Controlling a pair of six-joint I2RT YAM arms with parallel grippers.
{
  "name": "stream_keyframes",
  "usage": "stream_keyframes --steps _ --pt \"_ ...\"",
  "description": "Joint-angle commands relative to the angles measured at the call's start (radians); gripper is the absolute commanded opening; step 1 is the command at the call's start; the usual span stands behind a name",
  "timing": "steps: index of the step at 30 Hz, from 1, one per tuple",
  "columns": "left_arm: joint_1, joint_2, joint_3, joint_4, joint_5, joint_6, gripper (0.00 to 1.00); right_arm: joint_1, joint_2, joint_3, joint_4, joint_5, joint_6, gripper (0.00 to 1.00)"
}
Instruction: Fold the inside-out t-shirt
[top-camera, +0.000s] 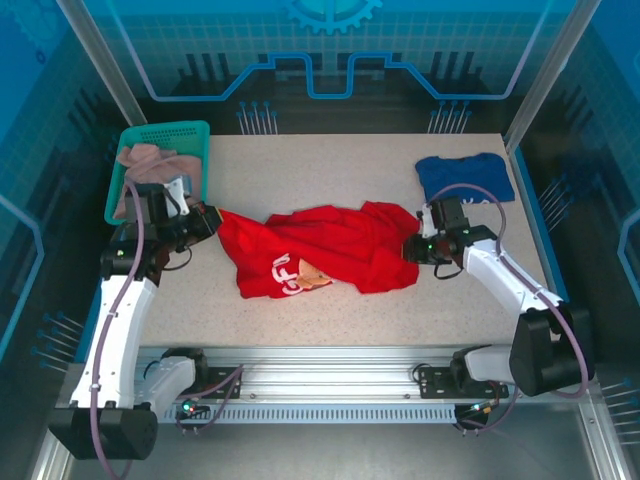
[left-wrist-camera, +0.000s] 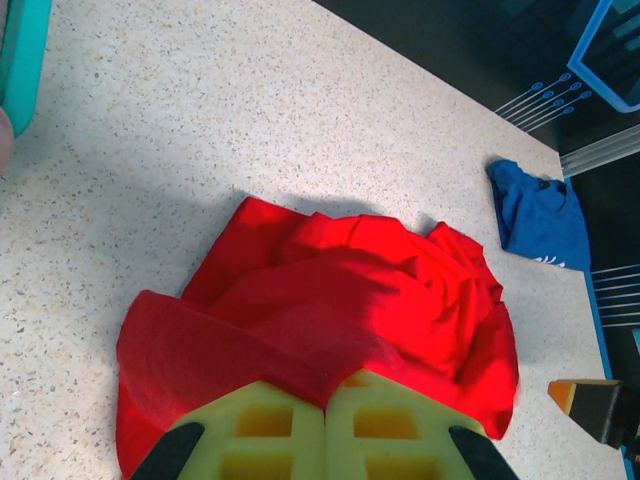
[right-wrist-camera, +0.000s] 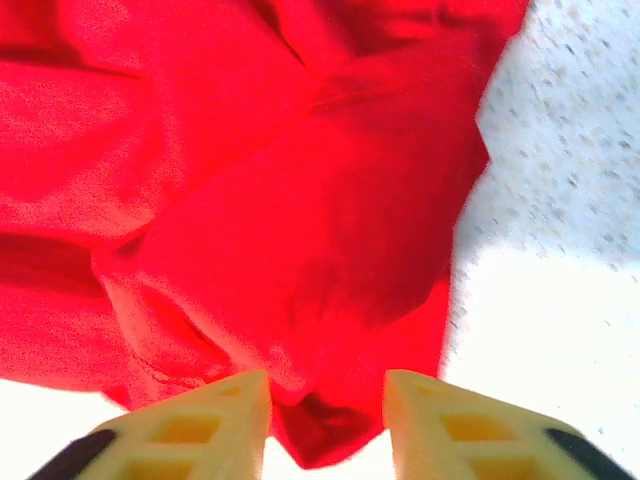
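The red inside-out t-shirt (top-camera: 330, 245) is lying crumpled at the middle of the table (top-camera: 330, 170). The left hand (top-camera: 212, 222) is clenching the shirt's 9 o'clock edge. The right hand (top-camera: 410, 248) is moving and opening at its 3 o'clock edge, jaws parted around a cloth tip.

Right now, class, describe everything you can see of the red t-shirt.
The red t-shirt lies crumpled on the table, soft cloth in deep folds, a white and orange print showing on its near-left part. The left tool, shut, pinches its left edge; the right tool is opening around its right corner.
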Motion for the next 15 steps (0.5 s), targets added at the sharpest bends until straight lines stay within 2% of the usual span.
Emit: stream_keyframes --steps 1,5,7,10,15 --pt "0.013 0.011 -0.012 -0.008 0.023 0.035 0.0 0.125 -0.003 0.051 -0.037 0.173 -0.044 0.44" --pt "0.013 0.011 -0.016 0.009 0.03 0.031 0.0 0.342 0.105 0.155 -0.069 0.293 -0.16 0.57" --pt "0.015 0.013 -0.019 0.016 0.037 0.029 0.0 0.424 0.169 0.188 -0.105 0.363 -0.149 0.59" --pt "0.015 0.016 -0.026 0.027 0.044 0.027 0.0 0.483 0.253 0.201 -0.141 0.41 -0.077 0.57" --pt "0.015 0.022 -0.034 0.039 0.055 0.026 0.0 0.517 0.36 0.222 -0.136 0.446 -0.027 0.49"
